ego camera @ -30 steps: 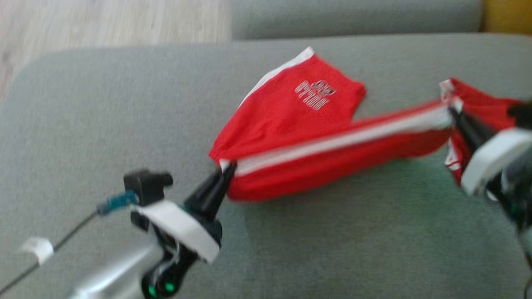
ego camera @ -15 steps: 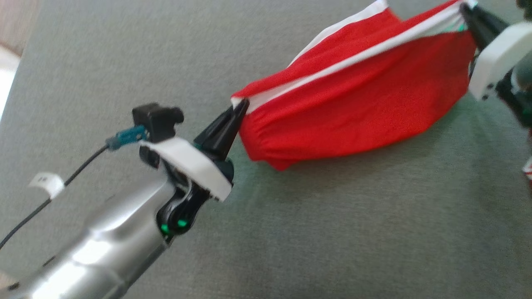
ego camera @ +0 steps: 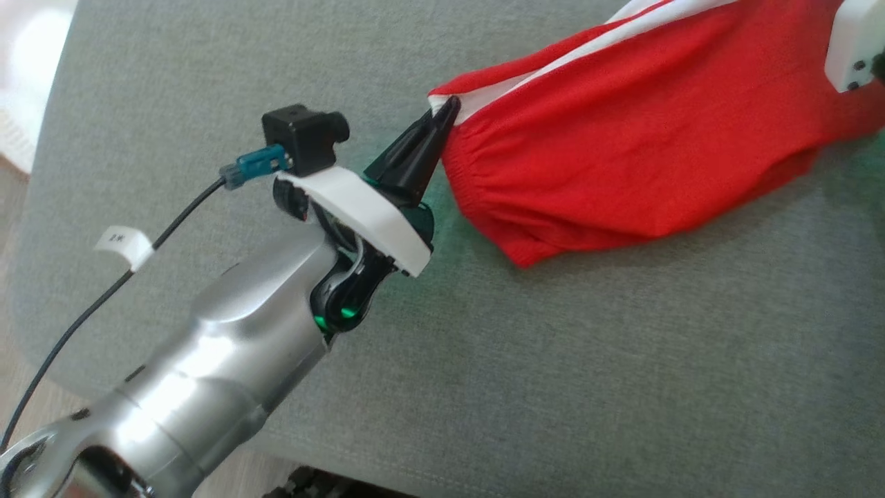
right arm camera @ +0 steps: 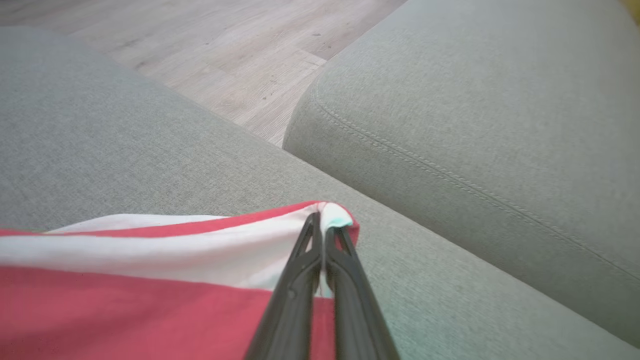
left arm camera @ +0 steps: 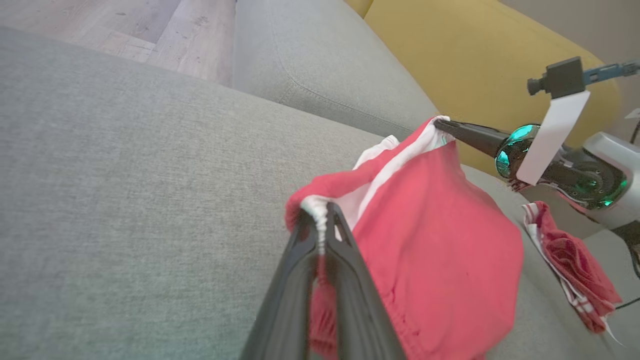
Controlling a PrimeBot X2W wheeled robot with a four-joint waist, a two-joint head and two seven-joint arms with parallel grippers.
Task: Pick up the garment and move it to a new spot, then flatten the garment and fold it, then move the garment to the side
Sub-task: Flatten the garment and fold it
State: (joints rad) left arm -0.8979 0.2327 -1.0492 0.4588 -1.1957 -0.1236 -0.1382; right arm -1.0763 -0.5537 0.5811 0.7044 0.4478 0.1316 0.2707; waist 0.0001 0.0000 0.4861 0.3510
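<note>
The garment (ego camera: 622,138) is red with a white stripe and a gathered hem. It hangs stretched between my two grippers over the grey cushion (ego camera: 622,387), sagging in the middle. My left gripper (ego camera: 448,109) is shut on its white-edged corner, seen close in the left wrist view as the left gripper (left arm camera: 322,212) pinching the garment (left arm camera: 440,240). My right gripper (right arm camera: 320,220) is shut on the opposite striped corner of the garment (right arm camera: 125,300). The left wrist view also shows the right gripper (left arm camera: 440,123) from the side.
A second grey cushion (right arm camera: 475,100) lies beyond a seam, with wooden floor (right arm camera: 225,50) past it. A yellow backrest (left arm camera: 475,50) rises behind. A crumpled red and white cloth (left arm camera: 570,255) lies under my right arm. A camera cable (ego camera: 104,304) trails off my left wrist.
The head camera has swung, so the whole picture has shifted. Both grippers keep their grip. The part with the printed logo, earlier spread on the cushion, has been drawn up into the hanging garment.
</note>
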